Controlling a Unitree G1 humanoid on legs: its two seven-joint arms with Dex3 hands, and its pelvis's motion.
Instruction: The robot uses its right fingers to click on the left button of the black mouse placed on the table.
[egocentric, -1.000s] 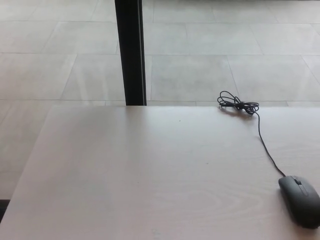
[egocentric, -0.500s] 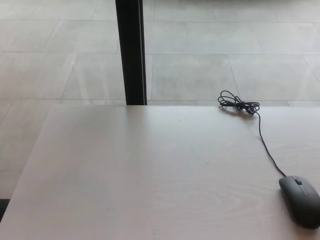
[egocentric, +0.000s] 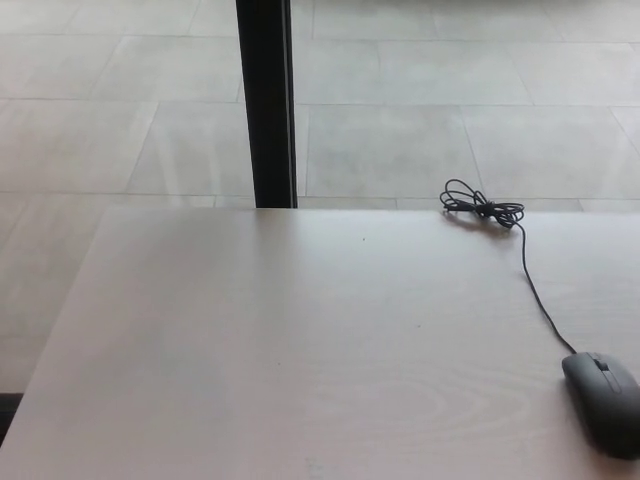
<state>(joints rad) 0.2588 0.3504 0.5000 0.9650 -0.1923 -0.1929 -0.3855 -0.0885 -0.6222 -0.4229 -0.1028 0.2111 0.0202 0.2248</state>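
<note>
Neither robot hand shows in the head view, left or right, so there is no telling how far either is open or whether it has hold of anything.

Black mouse (egocentric: 605, 402) sits on the table (egocentric: 300, 340) at the near right corner of the picture, right side cut by the picture edge. Its scroll wheel (egocentric: 601, 364) is a short dark slot near the front end, with the left button on the side toward picture left. Nothing touches the mouse.

A thin black cable (egocentric: 535, 290) leaves the front of the mouse and runs away from the robot, bending slightly left, up to the far edge of the table. There it ends in a loose bundled coil (egocentric: 480, 207), lying flat right at the far edge, well apart from the mouse.

Table surface is pale wood with faint grain, matte, some soft glare in the middle. The left edge slants in toward the far side.

Beyond the table is a light grey tiled floor (egocentric: 420, 120). A black vertical post (egocentric: 268, 100) stands behind the far table edge, left of centre, and runs out of the top of the picture. A small dark patch shows at the bottom left corner, beside the table edge; can't tell what it is.
</note>
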